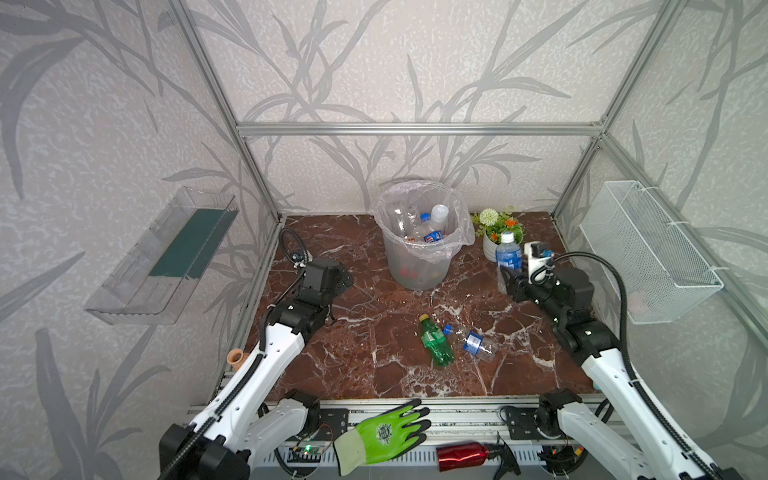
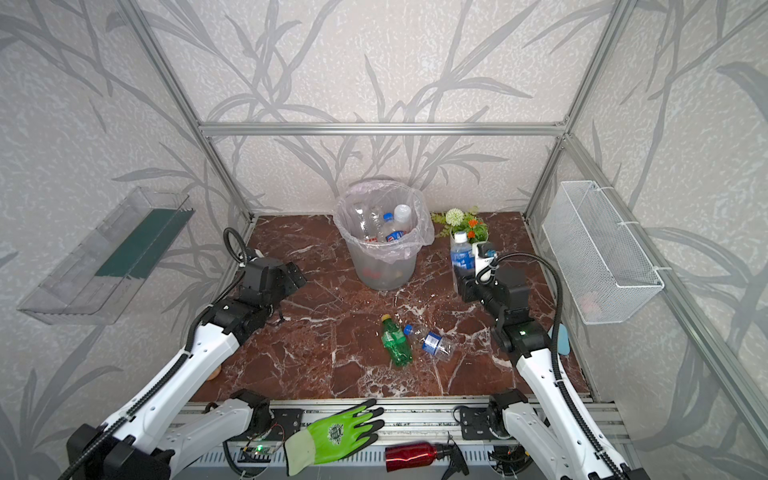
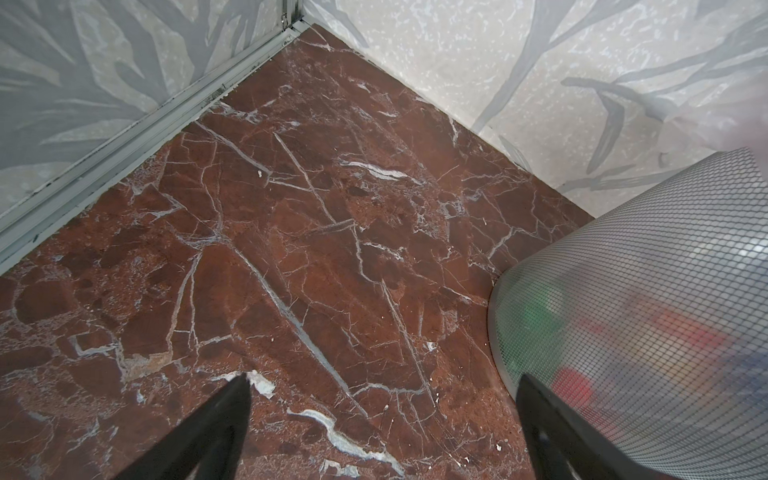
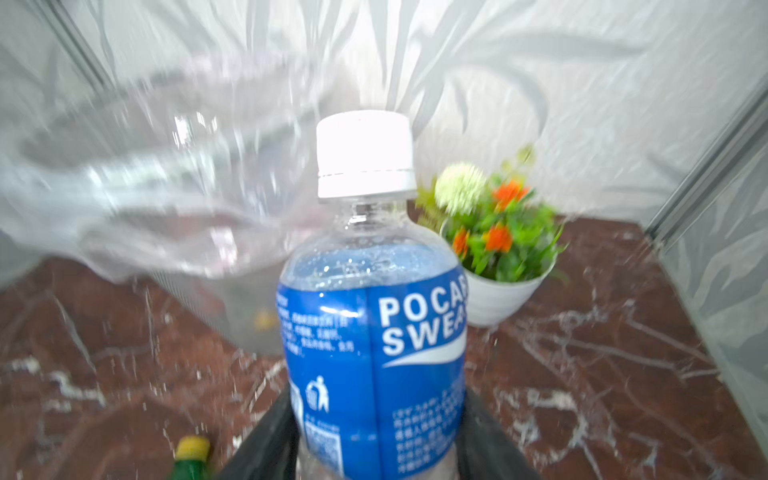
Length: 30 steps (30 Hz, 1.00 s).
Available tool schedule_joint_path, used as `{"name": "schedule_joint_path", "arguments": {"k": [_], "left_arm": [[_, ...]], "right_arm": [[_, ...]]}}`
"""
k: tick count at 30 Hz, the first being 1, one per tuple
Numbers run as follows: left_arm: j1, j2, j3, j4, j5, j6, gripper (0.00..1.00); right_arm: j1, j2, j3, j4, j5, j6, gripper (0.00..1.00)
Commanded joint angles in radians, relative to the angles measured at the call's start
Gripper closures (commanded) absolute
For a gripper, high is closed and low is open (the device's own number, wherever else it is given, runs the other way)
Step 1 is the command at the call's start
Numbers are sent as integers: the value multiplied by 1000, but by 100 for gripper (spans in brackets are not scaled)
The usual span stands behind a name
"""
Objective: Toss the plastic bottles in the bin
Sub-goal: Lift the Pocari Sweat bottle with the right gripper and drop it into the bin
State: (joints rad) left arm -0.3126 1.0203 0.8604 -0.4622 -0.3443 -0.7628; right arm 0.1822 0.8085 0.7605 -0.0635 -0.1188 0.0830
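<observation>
Bin (image 1: 415, 272) holding bottles (image 1: 434, 226), right end effector (image 1: 510, 279) clamped on blue-label bottle (image 1: 508, 255), left end effector (image 3: 384, 380) apart

Bare worktop (image 1: 365, 374) lies open between the bin (image 1: 419, 266) and the blue bottle (image 1: 508, 255) held upright in the right claw (image 1: 510, 279). The flower pot (image 1: 489, 248) crowds just behind that bottle. A green bottle (image 1: 436, 345) and a clear bottle (image 1: 473, 343) lie mid-worktop, close together.

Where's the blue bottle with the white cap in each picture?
In a top view: the blue bottle is upright, right of the middle, just in front of the potted flowers.
In a top view: same spot, before the flowers.
Left wrist view: not in it.
Right wrist view: big, in the lower middle.
Shared landmark: the potted flowers behind it.
</observation>
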Motion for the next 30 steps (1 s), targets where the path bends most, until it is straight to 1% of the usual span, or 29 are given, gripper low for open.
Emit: {"name": "schedule_joint_path", "arguments": {"k": [1,3,5,6,7,8,10,11,13,14,15,16,17,19,21,25,30], "left_arm": [[6,13,-10,-2,5,-17,1],[6,14,-7,-3,16,-18,1],[6,11,-7,-6,25,-15,1],[6,12,-7,-6,25,-16,1],[6,11,-7,-7,28,-17,1],[5,10,-7,-8,29,-17,1],[6,8,-12,-9,31,-20,1],[6,6,-13,-9,33,-21,1],[7,5,-15,-10,37,-21,1],[6,6,-13,-14,40,-20,1],[6,5,-12,-19,40,-17,1],[6,4,-10,-24,38,-15,1],[6,2,-11,-30,37,-12,1],[6,-8,-15,-35,31,-10,1],[6,-19,-26,-34,26,-12,1],[6,-26,-40,-26,30,-18,1],[6,-15,-40,-28,37,-15,1]], "right_arm": [[-10,41,140,146,-46,96,43],[-11,123,248,179,-85,151,43],[-6,240,355,209,-156,235,45],[8,305,412,224,-185,278,46],[33,355,456,226,-202,292,47],[75,426,519,206,-202,281,47],[166,542,637,119,-171,214,46],[206,603,695,58,-151,181,45],[245,700,812,-54,-138,148,40],[253,739,856,-104,-124,140,33],[254,760,885,-139,-96,139,21],[255,764,896,-156,-66,134,13],[255,754,895,-162,-27,119,9],[252,712,868,-147,31,96,4],[242,652,831,-130,62,83,2],[208,535,736,-122,94,66,2],[188,412,586,-188,101,17,2]]}}
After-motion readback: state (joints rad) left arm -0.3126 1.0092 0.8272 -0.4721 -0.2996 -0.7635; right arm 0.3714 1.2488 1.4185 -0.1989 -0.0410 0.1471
